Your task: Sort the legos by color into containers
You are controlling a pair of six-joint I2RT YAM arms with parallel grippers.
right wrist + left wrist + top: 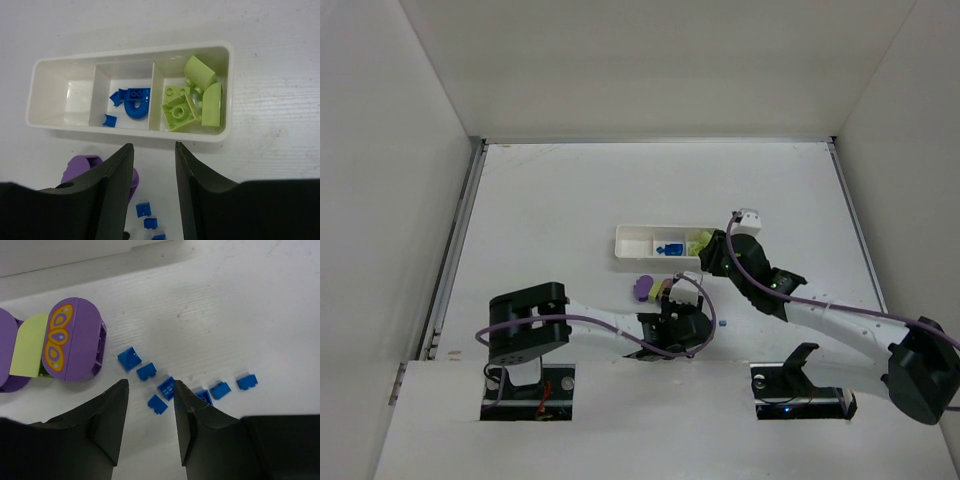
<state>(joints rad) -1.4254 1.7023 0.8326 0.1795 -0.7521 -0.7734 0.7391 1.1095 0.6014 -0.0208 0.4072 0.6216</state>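
The white tray (227, 90) has three compartments: the left one empty, the middle one holding blue pieces (132, 102), the right one holding yellow-green blocks (196, 102). On the table below it lie a rounded purple piece (75, 345) with a yellow-green block (29, 345) beside it, and several tiny dark-blue bricks (146, 371). My left gripper (150, 387) is open and empty just above those bricks. My right gripper (154, 147) is open and empty at the right end of the tray, with the purple piece (80, 165) below it to the left.
In the top view the tray (620, 240) sits mid-table, with the purple piece (642, 289) and the left (670, 296) gripper close in front of it and the right gripper at its right end. One blue brick (723, 323) lies apart at the right. White walls enclose the table.
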